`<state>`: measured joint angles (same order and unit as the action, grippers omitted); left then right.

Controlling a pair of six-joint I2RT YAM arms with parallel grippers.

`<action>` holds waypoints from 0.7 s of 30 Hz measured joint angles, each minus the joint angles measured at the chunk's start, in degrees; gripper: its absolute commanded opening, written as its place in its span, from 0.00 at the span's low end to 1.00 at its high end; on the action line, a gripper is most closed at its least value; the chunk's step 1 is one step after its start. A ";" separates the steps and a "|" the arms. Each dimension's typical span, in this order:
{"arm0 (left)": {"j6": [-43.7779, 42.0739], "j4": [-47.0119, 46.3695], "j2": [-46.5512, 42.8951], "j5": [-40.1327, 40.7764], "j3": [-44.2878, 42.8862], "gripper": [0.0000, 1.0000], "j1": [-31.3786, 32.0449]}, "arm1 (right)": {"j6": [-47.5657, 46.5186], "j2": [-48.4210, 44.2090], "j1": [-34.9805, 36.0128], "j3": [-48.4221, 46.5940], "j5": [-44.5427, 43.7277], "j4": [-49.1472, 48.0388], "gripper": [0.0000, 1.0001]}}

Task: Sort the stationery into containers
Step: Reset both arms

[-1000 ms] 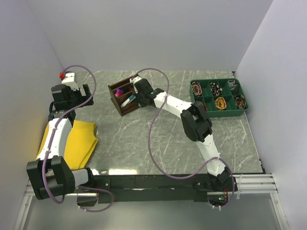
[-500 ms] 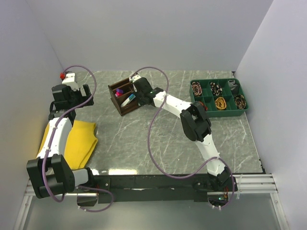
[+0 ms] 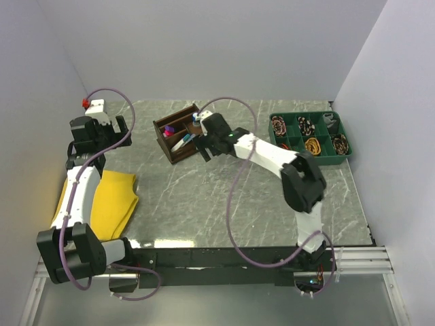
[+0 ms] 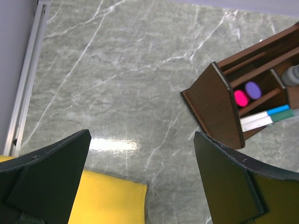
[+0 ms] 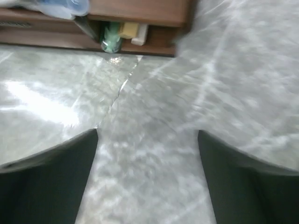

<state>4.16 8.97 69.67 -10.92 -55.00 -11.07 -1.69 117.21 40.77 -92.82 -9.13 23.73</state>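
The dark brown wooden organiser [image 3: 175,136] stands at the back middle of the table. Pink [image 4: 241,98] and purple [image 4: 252,89] marker caps stick out of one compartment, and a white pen with a blue-green end [image 4: 262,119] lies in another. My right gripper [image 3: 203,145] hovers open just right of the organiser [image 5: 135,11], with nothing between its fingers. The blurred right wrist view shows a green-capped piece [image 5: 111,41] and small tan [image 5: 128,30] and white [image 5: 140,35] pieces in its lower slot. My left gripper [image 3: 109,131] hangs open and empty at the far left, well apart from the organiser [image 4: 219,109].
A green divided tray [image 3: 346,157] with coiled items sits at the back right. A yellow cloth [image 3: 112,200] lies at the left under the left arm, and its corner [image 4: 107,200] shows below the left fingers. Grey walls close in the table on three sides.
My right gripper went from shut to open and pulled back slightly from the organiser, its elbow swinging right. The left arm barely shifted.
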 measured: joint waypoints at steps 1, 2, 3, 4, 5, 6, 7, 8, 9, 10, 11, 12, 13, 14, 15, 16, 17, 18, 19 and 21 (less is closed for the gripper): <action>0.00 0.09 -0.39 -0.17 -0.13 0.99 0.00 | -0.50 -2.56 -0.07 1.20 -0.33 0.02 1.00; 0.00 0.33 -0.92 -0.35 -0.26 0.99 0.00 | -0.94 -5.20 -0.15 2.43 -0.61 -0.11 1.00; -0.02 0.37 -1.27 -0.48 -0.28 0.99 0.00 | -1.20 -8.00 -0.28 3.50 -0.83 -0.33 1.00; -0.04 0.39 -1.64 -0.61 -0.28 0.99 0.00 | -1.29 -9.99 -0.44 4.22 -0.98 -0.42 1.00; -0.04 0.48 -2.01 -0.74 -0.28 0.99 0.00 | -1.51 -12.37 -0.72 5.16 -1.16 -0.92 1.00; -0.04 0.55 -2.36 -0.83 -0.28 0.99 0.00 | -1.81 -14.32 -1.09 6.14 -1.70 -1.44 1.00; -0.07 0.57 -2.58 -0.83 -0.28 0.99 0.00 | -2.10 -15.96 -1.49 7.06 -2.49 -1.84 1.00; -0.07 0.59 -2.82 -0.83 -0.28 1.00 0.00 | -2.32 -17.03 -1.99 7.89 -3.30 -2.16 1.00; -0.07 0.59 -2.97 -0.81 -0.28 0.99 0.00 | -2.49 -17.70 -2.49 8.70 -4.02 -2.40 1.00; -0.07 0.59 -3.08 -0.81 -0.28 0.99 0.00 | -2.56 -18.03 -2.89 9.27 -4.61 -2.45 1.00; -0.07 0.61 -3.10 -0.85 -0.28 0.99 0.00 | -2.60 -18.18 -3.48 10.10 -5.09 -2.67 1.00; -0.07 0.61 -3.10 -0.92 -0.28 0.99 0.00 | -2.60 -18.29 -4.04 10.97 -5.55 -2.78 1.00; -0.07 0.74 -3.08 -1.09 -0.28 1.00 0.00 | -2.60 -18.40 -4.52 11.98 -6.21 -2.93 1.00; -0.07 0.83 -3.02 -1.31 -0.28 0.99 0.00 | -2.58 -18.58 -4.83 13.05 -6.82 -3.02 1.00; -0.09 0.83 -2.91 -1.46 -0.33 0.99 0.00 | -2.56 -18.84 -5.20 14.05 -7.45 -3.06 1.00; -0.11 0.83 -2.62 -1.66 -0.48 1.00 0.00 | -2.56 -19.19 -5.44 14.80 -7.87 -3.08 1.00; -0.13 0.81 -2.23 -1.75 -0.68 0.99 0.00 | -2.58 -19.80 -5.60 15.74 -8.33 -3.21 1.00; -0.20 0.79 -1.51 -1.79 -1.05 1.00 0.00 | -2.67 -20.55 -5.62 16.61 -8.70 -3.30 1.00; -0.26 0.79 -1.05 -1.79 -1.29 0.99 0.00 | -2.67 -21.38 -5.57 17.42 -8.96 -3.52 1.00; -0.37 0.76 0.00 -1.77 -1.62 0.99 0.00 | -2.75 -23.08 -5.60 18.49 -9.44 -3.61 1.00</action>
<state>3.79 9.74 69.67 -12.69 -56.62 -11.07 -4.45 94.13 35.18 -74.32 -18.57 20.12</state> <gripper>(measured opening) 0.995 0.997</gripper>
